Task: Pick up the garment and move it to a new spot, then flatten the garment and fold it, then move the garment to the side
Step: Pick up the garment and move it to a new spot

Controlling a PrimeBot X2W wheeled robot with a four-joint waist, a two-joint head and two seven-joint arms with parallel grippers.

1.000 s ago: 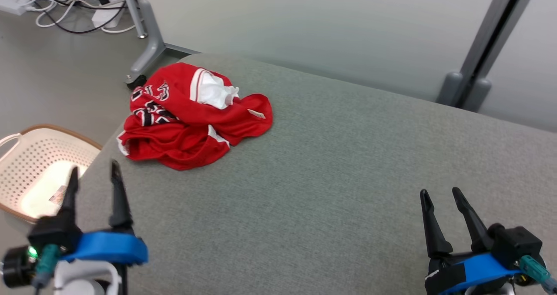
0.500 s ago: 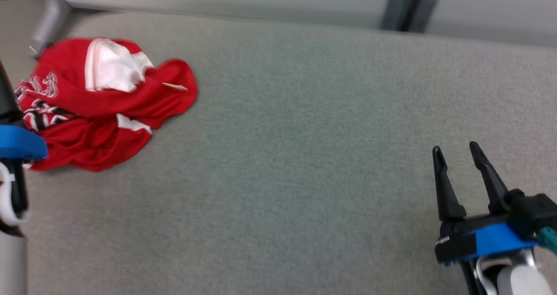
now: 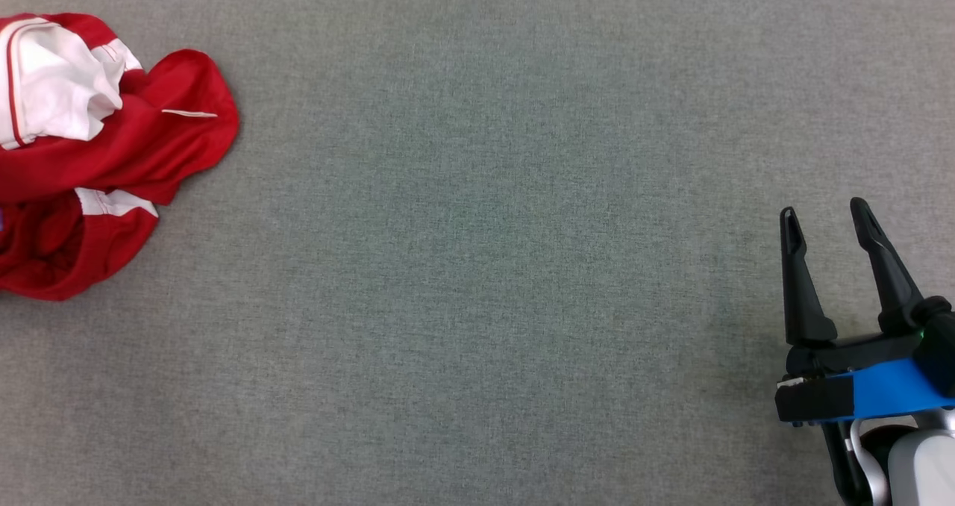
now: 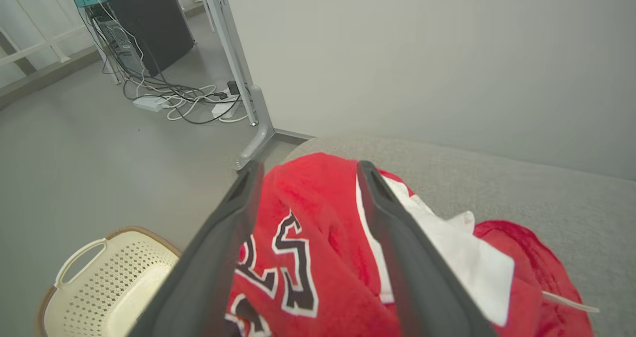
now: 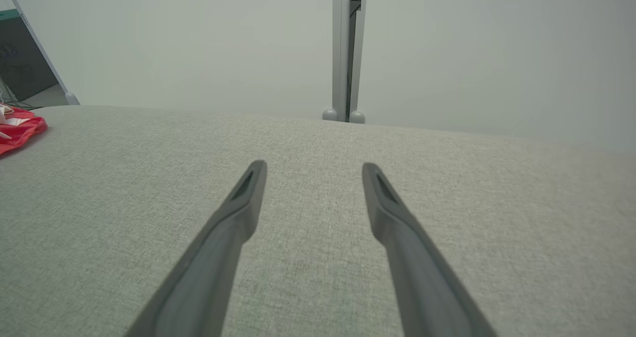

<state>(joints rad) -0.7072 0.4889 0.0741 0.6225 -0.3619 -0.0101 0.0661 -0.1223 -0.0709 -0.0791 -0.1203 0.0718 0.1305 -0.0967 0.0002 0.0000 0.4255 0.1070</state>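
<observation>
Grey woven cloth covers the broad tabletop, which takes up nearly all of the head view and lies flat and unwrinkled. In the left wrist view a pale, plain wall rises behind it at twelve o'clock, and a grey floor spreads away toward ten o'clock.

The garment is a red jersey with white trim, a white inner lining and black-and-white lettering. It lies crumpled in a heap between nine and ten o'clock in the head view, close to the tabletop's rounded corner and partly cut off by the picture's edge.

On the floor at seven o'clock in the left wrist view sits a cream perforated basket with a handle, below the tabletop's edge. A grey metal post stands at eleven o'clock, with a dark cabinet and a tangle of cables on the floor beyond it.

The right tool is at four o'clock in the head view, low over bare cloth and well apart from the garment. Its two dark fingers are spread with nothing between them. The left tool reaches over the garment, its fingers likewise parted and framing the lettering. Whether the tips touch the fabric I cannot tell.
</observation>
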